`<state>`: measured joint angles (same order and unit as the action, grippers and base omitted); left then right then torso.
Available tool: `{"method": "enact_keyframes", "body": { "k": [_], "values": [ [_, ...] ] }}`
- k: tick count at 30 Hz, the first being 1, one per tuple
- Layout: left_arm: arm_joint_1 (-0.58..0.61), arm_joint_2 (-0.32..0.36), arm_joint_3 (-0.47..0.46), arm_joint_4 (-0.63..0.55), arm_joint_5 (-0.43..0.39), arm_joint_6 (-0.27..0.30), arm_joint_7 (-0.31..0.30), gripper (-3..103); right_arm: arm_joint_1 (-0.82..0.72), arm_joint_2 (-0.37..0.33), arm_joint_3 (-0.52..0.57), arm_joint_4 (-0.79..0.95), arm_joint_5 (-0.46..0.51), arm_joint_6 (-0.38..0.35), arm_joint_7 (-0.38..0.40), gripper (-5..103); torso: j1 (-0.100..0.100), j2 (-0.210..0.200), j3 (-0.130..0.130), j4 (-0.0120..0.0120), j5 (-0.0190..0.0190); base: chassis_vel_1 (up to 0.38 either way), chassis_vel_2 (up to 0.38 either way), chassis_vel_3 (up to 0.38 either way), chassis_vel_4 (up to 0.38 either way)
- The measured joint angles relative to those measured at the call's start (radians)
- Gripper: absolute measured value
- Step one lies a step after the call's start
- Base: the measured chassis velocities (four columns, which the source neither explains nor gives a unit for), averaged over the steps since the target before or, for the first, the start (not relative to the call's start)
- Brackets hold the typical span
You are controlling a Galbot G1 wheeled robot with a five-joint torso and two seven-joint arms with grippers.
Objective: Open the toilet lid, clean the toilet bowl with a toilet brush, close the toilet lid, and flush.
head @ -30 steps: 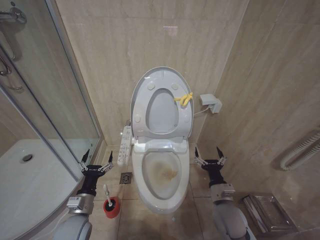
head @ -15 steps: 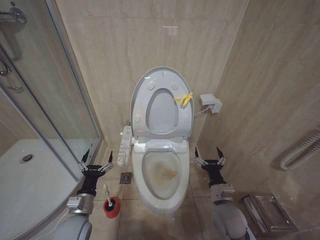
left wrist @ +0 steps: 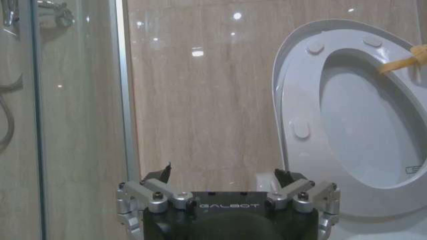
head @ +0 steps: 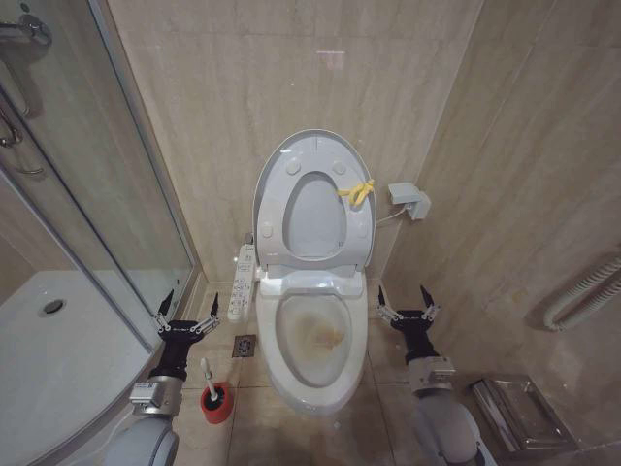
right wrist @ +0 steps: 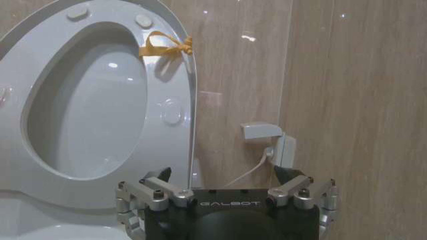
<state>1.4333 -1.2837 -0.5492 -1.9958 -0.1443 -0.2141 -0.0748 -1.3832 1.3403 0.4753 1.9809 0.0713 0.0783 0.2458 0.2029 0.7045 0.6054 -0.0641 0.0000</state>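
Head view first: glossy white oval plastic toilet lid stands raised against the beige wall, the white seat ring up with it, a small yellow tie knotted at its rim. Below lies the elongated white ceramic toilet bowl, brown stains on its inner surface. On the floor left of the bowl sits the toilet brush, a thin white stick handle rising from a small round red holder cup. The left gripper hovers just above and behind the brush, fingers spread and empty; the right gripper hangs beside the bowl's other flank, likewise spread and empty.

Left wrist view: the left gripper gapes, facing the wall beside the shower glass, with the raised lid off to one side.

Right wrist view: the right gripper gapes too, before the lid's edge and a wall socket.

Judging by its build, the brush is light and stiff but the handle is slim and probably slick; a firm pinch high on the stick, lifted straight up, should free it from the cup.
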Motion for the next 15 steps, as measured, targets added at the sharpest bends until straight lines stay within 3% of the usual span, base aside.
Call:
{"method": "enact_keyframes", "body": {
  "k": [15],
  "values": [
    [0.0, 0.0, 0.0, 0.0, 0.0, 0.0, 0.0, 100, 0.0, 0.0, 0.0, 0.0, 0.0, 0.0, 0.0, 100, 0.0, 0.0, 0.0, 0.0, 0.0, 0.0, 0.0, 0.0, 0.0]
  ]
}}
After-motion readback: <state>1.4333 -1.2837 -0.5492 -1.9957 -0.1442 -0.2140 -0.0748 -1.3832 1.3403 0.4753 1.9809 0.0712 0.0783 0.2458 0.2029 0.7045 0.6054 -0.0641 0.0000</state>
